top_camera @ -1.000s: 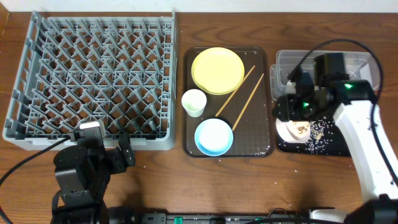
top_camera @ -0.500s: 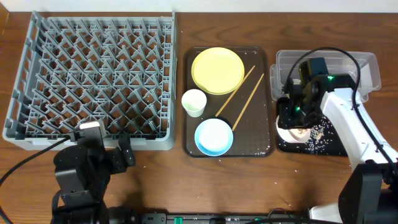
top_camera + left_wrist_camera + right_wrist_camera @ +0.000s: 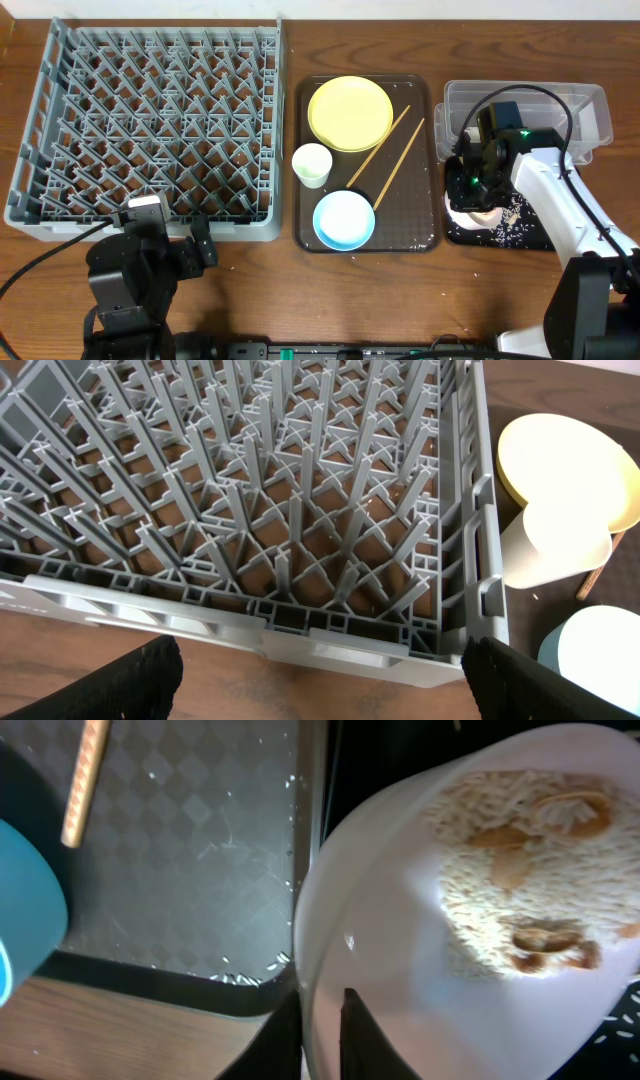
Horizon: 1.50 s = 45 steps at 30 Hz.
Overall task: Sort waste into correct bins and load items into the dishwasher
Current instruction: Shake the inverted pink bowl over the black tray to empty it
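White bowl (image 3: 400,920): at the right side of the counter, in the near-left corner of the black tray (image 3: 530,238). It is still standing in the tray, not yet lifted or tipped.
Right tool (image 3: 322,1032): closed onto the bowl's rim. In the wrist view the thin white edge passes between the two dark fingers.
Reason for the hold: a pinch at the rim lets the wrist turn the bowl over, so I judge that the leftovers are to be emptied into the black tray.
Look of the bowl: smooth, glossy white, with a patch of rice scraps (image 3: 510,870) sticking to its inner wall. The rice is beige with some brownish lumps and seems sticky.
Black tray content: loose grains lie spread on its bottom, just beside the bowl.
Clear tub (image 3: 590,105): behind the black tray; I cannot tell what is inside it.
Left tool (image 3: 320,700): opened wide and holding nothing. It hangs over the counter just before the near wall of the dish rack (image 3: 150,120), probably waiting.
Dish rack: no dishes are between its pegs.
Brown tray (image 3: 420,240): between the rack and the bins. It carries the yellow plate (image 3: 350,112), the white cup (image 3: 312,165), the blue bowl (image 3: 344,220) and the chopsticks (image 3: 390,150), none of them loaded yet.
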Available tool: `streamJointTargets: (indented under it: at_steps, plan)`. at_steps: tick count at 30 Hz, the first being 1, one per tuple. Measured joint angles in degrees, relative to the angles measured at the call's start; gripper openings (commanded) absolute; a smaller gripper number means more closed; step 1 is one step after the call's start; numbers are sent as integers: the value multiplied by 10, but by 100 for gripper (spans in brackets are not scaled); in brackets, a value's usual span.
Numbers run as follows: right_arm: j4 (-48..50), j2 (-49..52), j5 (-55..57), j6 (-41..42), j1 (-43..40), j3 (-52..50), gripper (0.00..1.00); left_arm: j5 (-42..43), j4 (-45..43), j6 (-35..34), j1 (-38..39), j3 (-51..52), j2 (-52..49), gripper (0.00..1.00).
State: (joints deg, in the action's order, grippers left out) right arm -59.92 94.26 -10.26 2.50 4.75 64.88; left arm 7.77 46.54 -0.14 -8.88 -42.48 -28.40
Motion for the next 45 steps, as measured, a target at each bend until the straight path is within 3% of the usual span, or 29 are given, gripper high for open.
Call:
streamJointTargets:
  at_steps: [18, 23, 30, 39, 45]
  plan:
    - [-50, -43, -97, -2, -25, 47, 1, 0, 0, 0, 0, 0, 0, 93]
    - [-64, -103, -188, -52, -106, 57, 1, 0, 0, 0, 0, 0, 0, 93]
    - [-64, -109, -355, -174, -247, 44, 1, 0, 0, 0, 0, 0, 0, 93]
    - [9, -96, -536, -270, -361, -66, 1, 0, 0, 0, 0, 0, 0, 93]
    - [63, -47, -628, -287, -420, -134, 1, 0, 0, 0, 0, 0, 0, 93]
